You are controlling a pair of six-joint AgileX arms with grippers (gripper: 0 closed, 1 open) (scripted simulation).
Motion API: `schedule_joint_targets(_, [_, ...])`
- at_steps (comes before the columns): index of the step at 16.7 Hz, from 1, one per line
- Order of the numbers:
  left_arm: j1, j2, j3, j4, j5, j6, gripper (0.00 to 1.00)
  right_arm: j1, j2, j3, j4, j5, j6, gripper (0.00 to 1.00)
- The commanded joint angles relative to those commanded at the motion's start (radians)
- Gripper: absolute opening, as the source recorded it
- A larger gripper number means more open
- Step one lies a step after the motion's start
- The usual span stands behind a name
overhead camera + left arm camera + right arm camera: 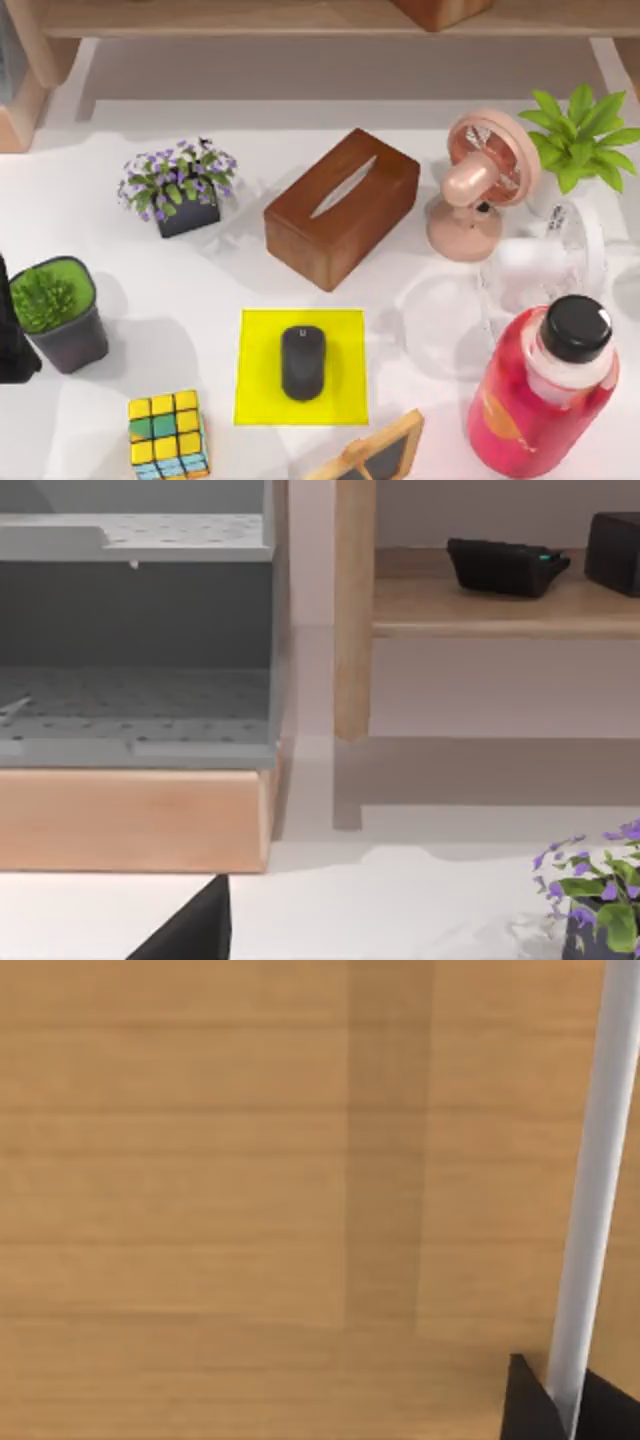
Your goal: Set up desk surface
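The desk surface (150, 330) is a broad white tabletop. At its front middle a black mouse (302, 362) lies on a small yellow mat (258, 400). A dark part of my left arm (12, 340) stands at the left edge beside a potted green plant (55, 310). The left wrist view has one dark fingertip (190, 930) low over the white top. In the right wrist view, dark fingertips (525, 1405) sit against a white bar (590, 1190) in front of a wooden surface (200, 1160).
A wooden tissue box (342, 207) stands mid-table, with a purple flower pot (180, 188) to its left and a pink fan (482, 180) and a leafy plant (580, 135) to its right. A red bottle (540, 395), a colour cube (168, 435) and a small framed board (375, 455) line the front. A wooden shelf (300, 15) runs along the back.
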Motion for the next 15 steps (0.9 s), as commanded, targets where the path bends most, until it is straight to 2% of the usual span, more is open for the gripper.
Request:
schedule_joint_targets(5, [0.0,0.0,0.0,0.0,0.0,0.0,1.0,0.085,0.059,0.169,-0.103,0.088,0.0,0.0])
schedule_joint_targets(11, [0.0,0.0,0.0,0.0,0.0,0.0,1.0,0.091,0.07,0.192,-0.125,0.104,0.002,0.0])
schedule_joint_targets(15, [0.0,0.0,0.0,0.0,0.0,0.0,1.0,0.134,0.125,0.342,-0.2,0.153,0.005,0.0])
